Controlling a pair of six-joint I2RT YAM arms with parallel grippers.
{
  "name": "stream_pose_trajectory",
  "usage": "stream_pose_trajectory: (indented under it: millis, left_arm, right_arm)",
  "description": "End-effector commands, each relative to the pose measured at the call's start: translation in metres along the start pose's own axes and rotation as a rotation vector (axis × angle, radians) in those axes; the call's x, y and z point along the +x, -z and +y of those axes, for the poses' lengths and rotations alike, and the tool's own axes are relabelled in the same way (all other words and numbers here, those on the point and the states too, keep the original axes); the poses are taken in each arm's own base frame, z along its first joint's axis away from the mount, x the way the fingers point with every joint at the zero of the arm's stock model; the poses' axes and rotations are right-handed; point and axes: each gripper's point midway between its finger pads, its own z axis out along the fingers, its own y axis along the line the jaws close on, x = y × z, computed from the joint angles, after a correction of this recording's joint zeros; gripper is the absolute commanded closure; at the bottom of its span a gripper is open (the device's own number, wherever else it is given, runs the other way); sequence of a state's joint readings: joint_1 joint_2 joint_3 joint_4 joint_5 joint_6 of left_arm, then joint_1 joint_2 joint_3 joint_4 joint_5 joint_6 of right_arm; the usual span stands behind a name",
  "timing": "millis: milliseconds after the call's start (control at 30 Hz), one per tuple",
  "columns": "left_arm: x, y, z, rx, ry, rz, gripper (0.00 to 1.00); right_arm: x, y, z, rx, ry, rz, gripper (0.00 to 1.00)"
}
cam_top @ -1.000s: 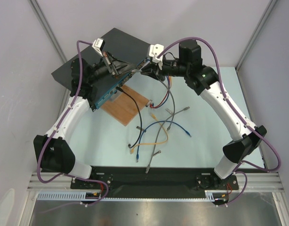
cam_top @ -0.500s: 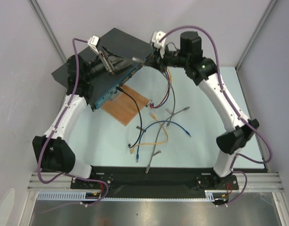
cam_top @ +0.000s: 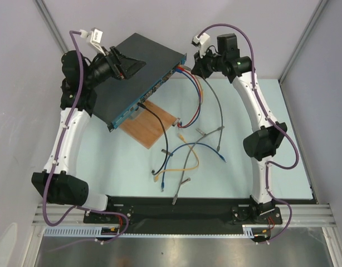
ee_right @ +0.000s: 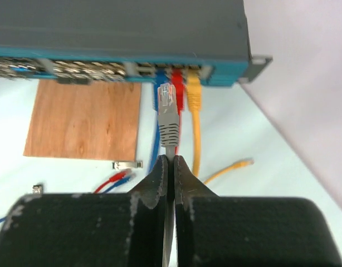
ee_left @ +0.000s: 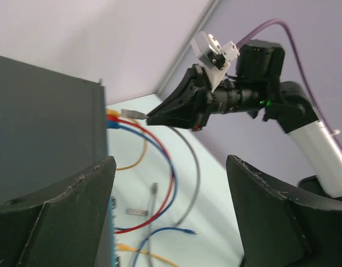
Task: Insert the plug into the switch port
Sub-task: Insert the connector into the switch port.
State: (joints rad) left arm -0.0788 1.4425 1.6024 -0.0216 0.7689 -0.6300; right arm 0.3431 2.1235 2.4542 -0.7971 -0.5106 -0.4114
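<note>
Blue, red, yellow plugs (ee_right: 177, 89) seated in switch (ee_right: 115, 22); right tool (ee_right: 171, 161) clamps grey plug (ee_right: 169, 108); left tool (ee_left: 170, 164) spread.

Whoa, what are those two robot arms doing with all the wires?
The right arm has its jaws shut on a grey cable just behind its plug, aiming the plug at the switch's blue port row, beside the blue, red and yellow cables plugged in there. It is not in yet. The left arm holds its jaws open over the switch.
</note>
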Motion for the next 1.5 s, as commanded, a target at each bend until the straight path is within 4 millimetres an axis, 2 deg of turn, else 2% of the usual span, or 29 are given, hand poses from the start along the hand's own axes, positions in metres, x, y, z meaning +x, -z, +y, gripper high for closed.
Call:
stream_pose_trajectory:
  millis: [0, 100, 367, 767, 967, 1133, 1467]
  left_arm:
    - [-0.010, 0.014, 0.001, -0.084, -0.181, -0.010, 0.14]
    - [-0.009, 0.016, 0.003, -0.102, -0.194, -0.014, 0.15]
    - [-0.004, 0.013, 0.007, -0.111, -0.208, -0.001, 0.15]
    - [0.003, 0.005, 0.014, -0.104, -0.183, 0.018, 0.16]
    - [0.001, 0.003, 0.012, -0.091, -0.177, 0.012, 0.16]
    - [0.001, 0.002, 0.012, -0.088, -0.175, 0.013, 0.16]
    - [0.005, 0.002, 0.017, -0.099, -0.198, 0.032, 0.16]
  right_arm:
    - [-0.003, 0.008, -0.020, 0.061, -0.068, -0.004, 1.00]
    - [-0.002, 0.004, -0.029, 0.080, -0.098, -0.018, 1.00]
    - [0.000, -0.014, -0.036, 0.089, -0.164, -0.049, 1.00]
    - [-0.025, -0.021, -0.019, 0.063, -0.100, -0.116, 1.00]
    - [-0.019, -0.030, -0.019, 0.052, -0.098, -0.109, 1.00]
    - [-0.022, -0.035, -0.018, 0.045, -0.088, -0.122, 1.00]
    - [-0.007, -0.042, -0.013, 0.013, -0.091, -0.086, 1.00]
